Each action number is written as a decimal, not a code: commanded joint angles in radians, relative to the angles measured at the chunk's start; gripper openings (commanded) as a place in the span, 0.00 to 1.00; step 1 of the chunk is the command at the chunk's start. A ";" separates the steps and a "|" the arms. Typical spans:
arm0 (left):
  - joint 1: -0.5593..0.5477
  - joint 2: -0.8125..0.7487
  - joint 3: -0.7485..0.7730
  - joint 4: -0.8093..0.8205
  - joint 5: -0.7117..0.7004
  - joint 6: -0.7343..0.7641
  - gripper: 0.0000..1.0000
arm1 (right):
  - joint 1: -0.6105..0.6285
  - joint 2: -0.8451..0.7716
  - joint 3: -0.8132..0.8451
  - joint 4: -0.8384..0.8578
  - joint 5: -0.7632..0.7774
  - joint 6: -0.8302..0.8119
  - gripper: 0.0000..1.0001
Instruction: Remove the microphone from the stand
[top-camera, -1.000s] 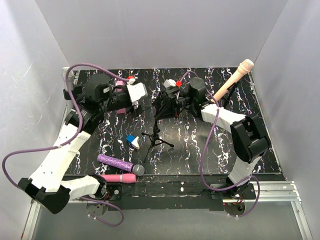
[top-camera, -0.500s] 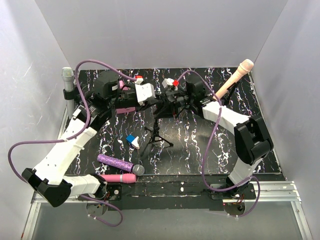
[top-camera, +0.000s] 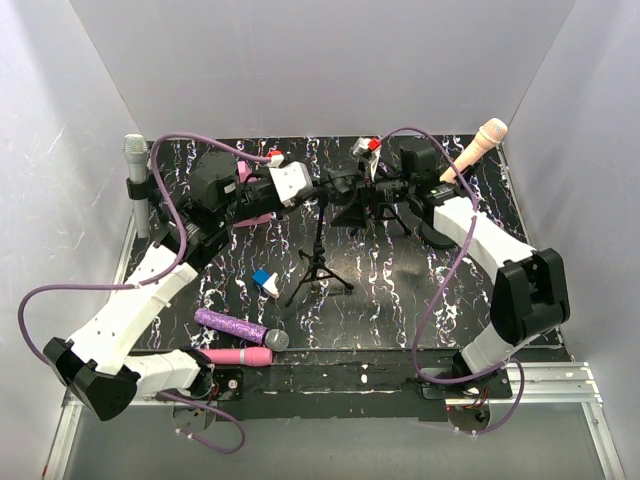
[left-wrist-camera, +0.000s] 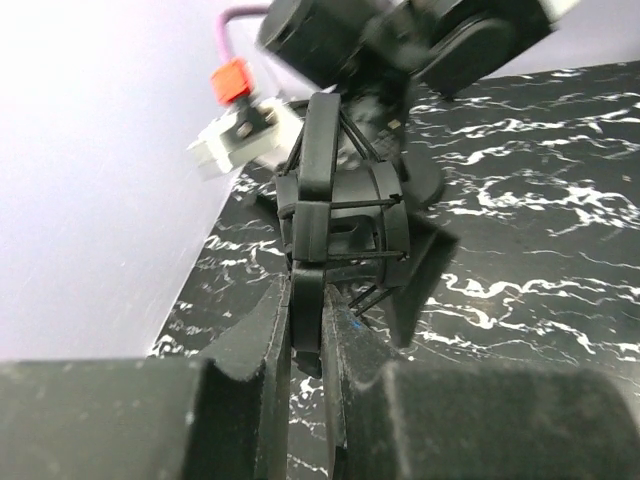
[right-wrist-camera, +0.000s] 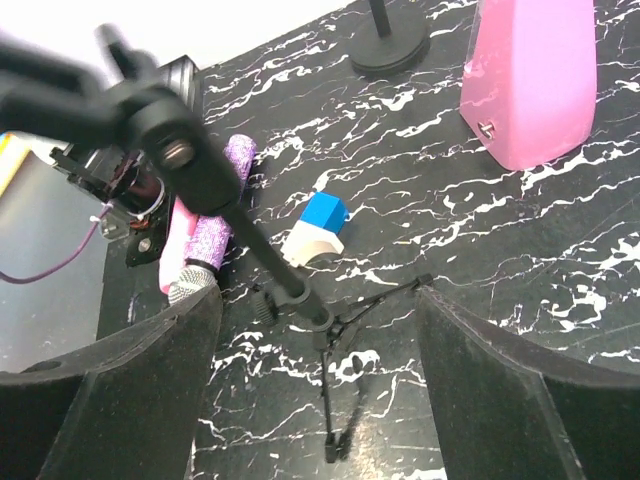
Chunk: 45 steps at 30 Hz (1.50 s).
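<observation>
Top external view showed the tripod stand (top-camera: 320, 240) on its three legs near the middle of the table (top-camera: 380, 300), with a black cradle (top-camera: 336, 187) at its head. The left gripper (left-wrist-camera: 308, 330) reached in from the cradle's 9 o'clock. It was clamped tight on the thin edge of one cradle ring, its fingers pressed flat against both faces. The right gripper (right-wrist-camera: 315, 385) sat at the cradle's 3 o'clock with its jaws spread wide, gripping nothing. Its wrist camera showed the stand's pole and legs in the gap between the fingers, apart from them. The cradle (left-wrist-camera: 345, 228) appeared empty inside its cords, at 12 o'clock just beyond the left fingertips. It held no microphone and remained seated on the stand.
</observation>
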 joint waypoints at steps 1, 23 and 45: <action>-0.002 -0.056 -0.055 0.112 -0.230 -0.076 0.00 | 0.000 -0.103 0.013 -0.093 0.029 -0.028 0.85; -0.038 0.050 -0.045 0.207 -0.682 -0.237 0.00 | 0.089 -0.056 0.047 -0.228 0.388 0.565 0.49; -0.038 0.081 -0.026 0.213 -0.693 -0.248 0.00 | 0.100 0.087 0.116 -0.197 0.437 0.674 0.39</action>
